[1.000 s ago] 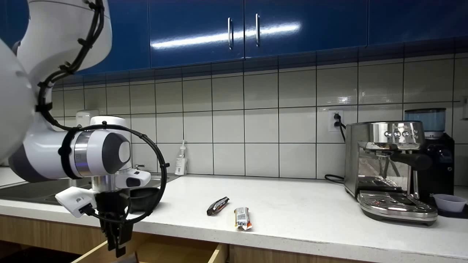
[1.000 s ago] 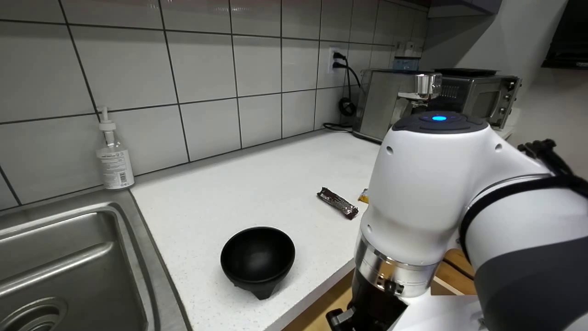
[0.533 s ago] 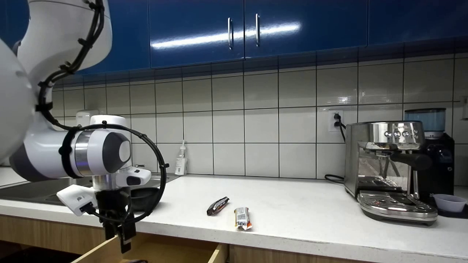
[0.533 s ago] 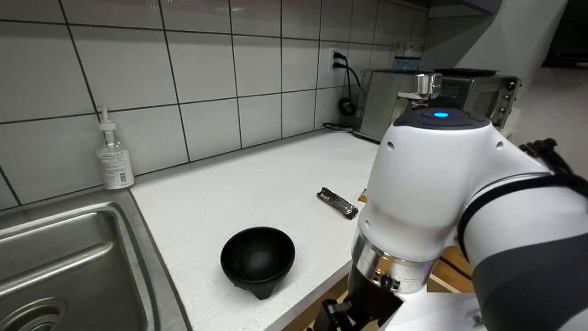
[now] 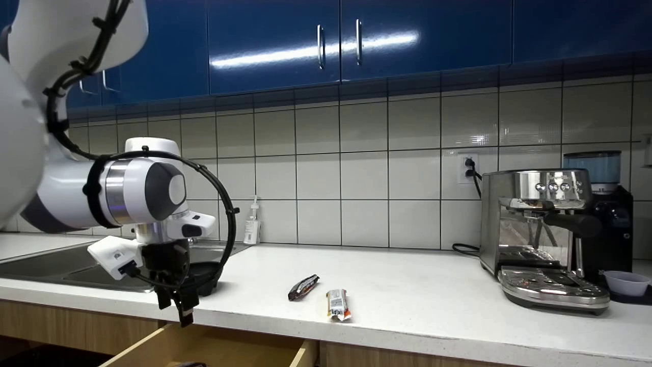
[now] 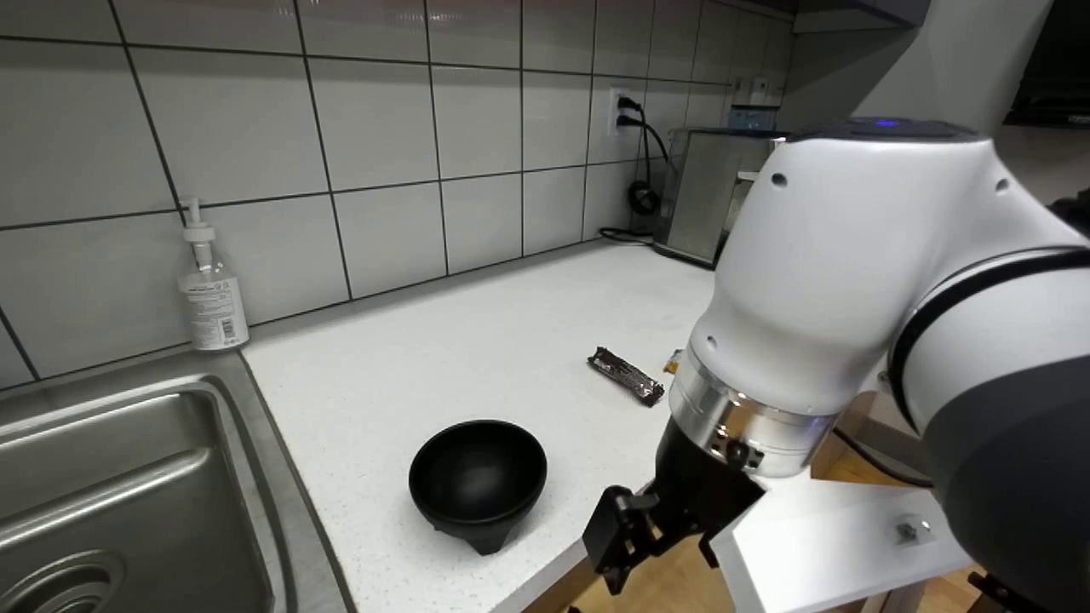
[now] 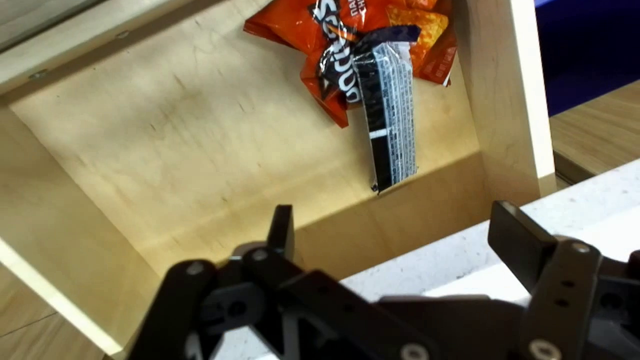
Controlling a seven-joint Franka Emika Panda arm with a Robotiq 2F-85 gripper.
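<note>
My gripper (image 7: 393, 217) is open above the pulled-out wooden drawer (image 7: 200, 125), with nothing between its fingers. Inside the drawer lies a black and silver wrapped bar (image 7: 392, 115), its upper end over an orange chip bag (image 7: 340, 55). In an exterior view the gripper (image 5: 175, 312) hangs over the drawer, by the counter's front edge. A dark-wrapped bar (image 5: 303, 288) and a white and orange bar (image 5: 337, 305) lie on the counter. Beside the gripper a black bowl (image 6: 477, 477) stands upright on the counter; the arm partly covers it in the other view.
The white counter (image 5: 407, 285) edge runs just behind the drawer. A steel sink (image 6: 128, 477) and a soap bottle (image 6: 213, 298) are beyond the bowl. An espresso machine (image 5: 540, 239) stands farther along, with a pale bowl (image 5: 627, 283) beside it. Blue cabinets (image 5: 275, 46) hang above.
A second ago the jaws were narrower, low at the drawer by a wrapped thing. They have opened, the thing stays in the drawer, and the gripper has risen.
</note>
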